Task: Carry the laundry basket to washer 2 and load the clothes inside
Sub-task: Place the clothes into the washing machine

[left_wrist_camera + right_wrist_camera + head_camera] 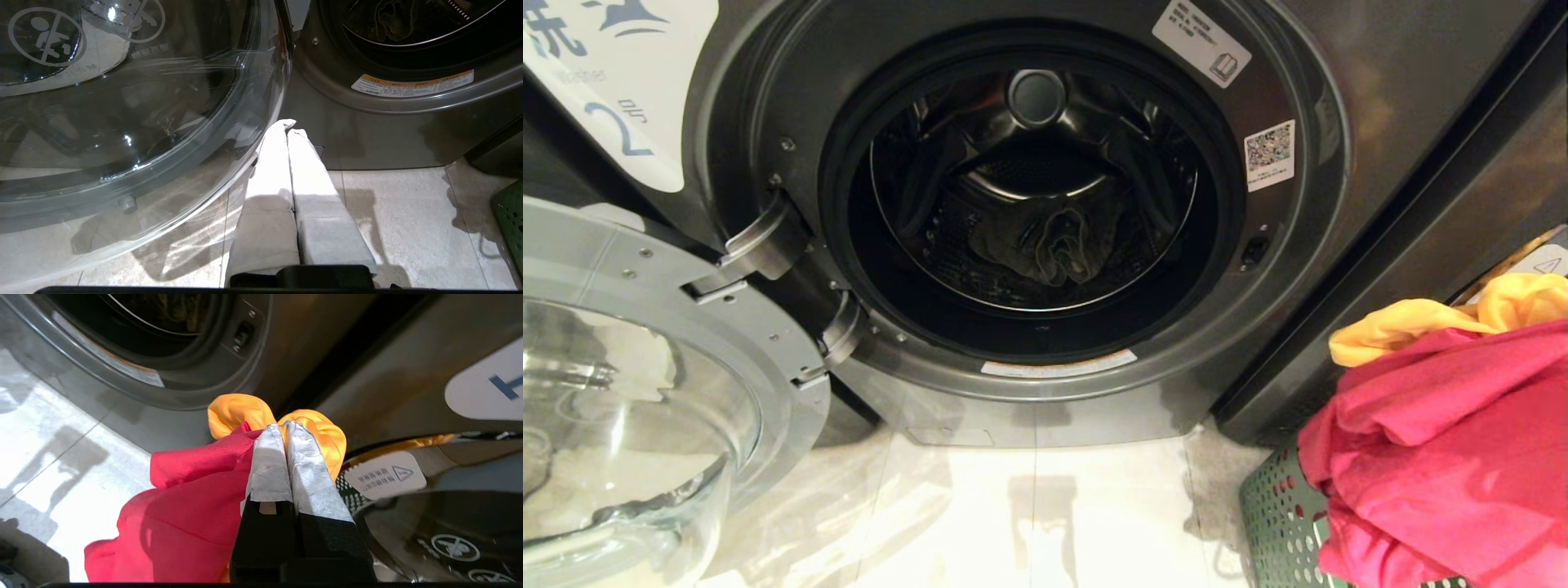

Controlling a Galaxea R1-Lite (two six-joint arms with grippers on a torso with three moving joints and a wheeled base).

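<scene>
Nearest the robot, low on its right, the basket point(1278, 523) stood on the floor point(1029, 523) with the red garment point(1437, 457) heaped over its rim and the yellow one point(1421, 322) bunched on top, toward the washer. The right gripper point(286, 426) had hold of this heap, its fingers pressed together at the seam where red met yellow. Cloth was pinched between them; the tips were closed around the fabric, which bunched out on both sides.

The left gripper point(288, 124) hung low beside the open glass door point(629, 408), fingers closed on nothing, pointing at the washer's base.

Beyond, washer 2 point(1380, 98) stood with its door swung out to the left, the drum mouth facing the robot. The denim piece point(1045, 245) already lay at the bottom of the drum.

The move ahead likely turns on this: the heap lay directly under the right gripper, while the drum opening lay ahead of it and to its left, higher than the basket rim. The right arm had hold of the clothes; the left was well apart from them, on the door side.
</scene>
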